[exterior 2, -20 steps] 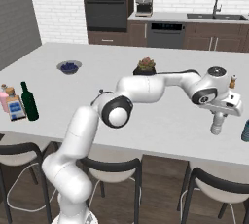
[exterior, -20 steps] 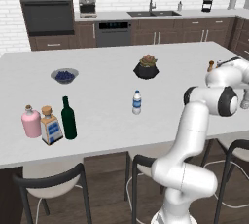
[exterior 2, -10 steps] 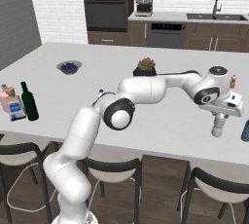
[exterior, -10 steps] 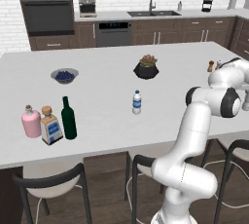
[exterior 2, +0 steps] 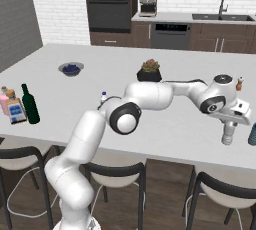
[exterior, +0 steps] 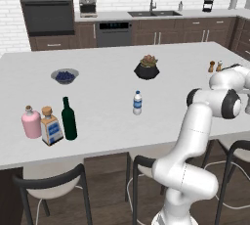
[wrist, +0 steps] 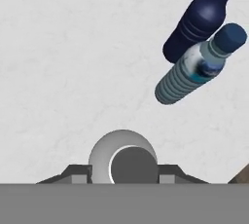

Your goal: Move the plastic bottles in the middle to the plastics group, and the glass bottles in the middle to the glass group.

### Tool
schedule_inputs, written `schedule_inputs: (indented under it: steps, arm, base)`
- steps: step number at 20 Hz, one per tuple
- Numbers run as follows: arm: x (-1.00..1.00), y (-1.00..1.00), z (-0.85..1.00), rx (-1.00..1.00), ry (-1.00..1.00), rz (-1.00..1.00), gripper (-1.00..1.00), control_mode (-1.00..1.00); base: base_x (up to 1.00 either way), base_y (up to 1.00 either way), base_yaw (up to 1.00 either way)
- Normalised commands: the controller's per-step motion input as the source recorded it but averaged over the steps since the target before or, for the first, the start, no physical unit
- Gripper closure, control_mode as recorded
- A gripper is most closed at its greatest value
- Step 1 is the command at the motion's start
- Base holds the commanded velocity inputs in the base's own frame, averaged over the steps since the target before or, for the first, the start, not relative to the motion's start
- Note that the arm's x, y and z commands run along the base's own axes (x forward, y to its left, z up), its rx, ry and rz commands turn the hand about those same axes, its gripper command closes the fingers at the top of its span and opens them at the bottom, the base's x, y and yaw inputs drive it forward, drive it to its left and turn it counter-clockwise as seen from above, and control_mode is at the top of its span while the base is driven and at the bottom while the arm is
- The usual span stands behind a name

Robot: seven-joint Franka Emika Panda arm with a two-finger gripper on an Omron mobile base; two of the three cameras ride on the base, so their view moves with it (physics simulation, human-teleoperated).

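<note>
My gripper [exterior 2: 229, 126] [wrist: 123, 168] is shut on the plain greyish plastic bottle [exterior 2: 228, 135] [wrist: 121, 156] near the counter's right front edge, holding it upright by the top. Whether its base touches the counter I cannot tell. Just beyond it stand a dark blue bottle [wrist: 202, 19] and a ribbed clear bottle with a blue cap [wrist: 197, 69] [exterior 2: 252, 135]. The blue-capped, blue-labelled plastic bottle [exterior: 137, 102] [exterior 2: 103, 96] stands mid-counter. The green glass bottle [exterior: 69, 119] [exterior 2: 30, 104] stands beside the pink bottle [exterior: 31, 123] and the square blue-labelled bottle [exterior: 51, 126] at the left.
A bowl of blueberries [exterior: 64, 76] and a potted plant [exterior: 147, 67] sit toward the back of the white counter [exterior: 97, 92]. Salt and pepper shakers [exterior: 215, 66] stand at the far right. Stools [exterior 2: 117, 174] line the near edge.
The gripper with the grey bottle has shifted visibly to the right and down in the right base view. Nothing else on the counter has moved.
</note>
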Motion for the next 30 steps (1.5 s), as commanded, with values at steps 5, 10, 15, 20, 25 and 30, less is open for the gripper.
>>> schedule_inputs:
  steps: [5, 10, 15, 20, 25, 30]
  arm:
    - [0.00, -0.14, -0.04, 0.01, 0.00, -0.04, 1.00, -1.00]
    - [0.00, 0.00, -0.13, 0.03, 0.00, 0.00, 1.00, -1.00]
    - [0.00, 0.00, -0.19, 0.00, 0.00, 0.00, 1.00, -1.00]
    - [0.00, 0.00, -0.29, 0.00, 0.00, 0.00, 1.00, -1.00]
    - [0.03, 0.00, -0.09, 0.00, 0.00, 0.00, 1.00, -1.00]
    - [0.11, 0.00, 0.00, 0.00, 0.00, 0.00, 1.00, -1.00]
  base:
    - [0.00, 0.00, 0.00]
    - [0.00, 0.00, 0.00]
    - [0.00, 0.00, 0.00]
    - [0.00, 0.00, 0.00]
    - [0.00, 0.00, 0.00]
    - [0.00, 0.00, 0.00]
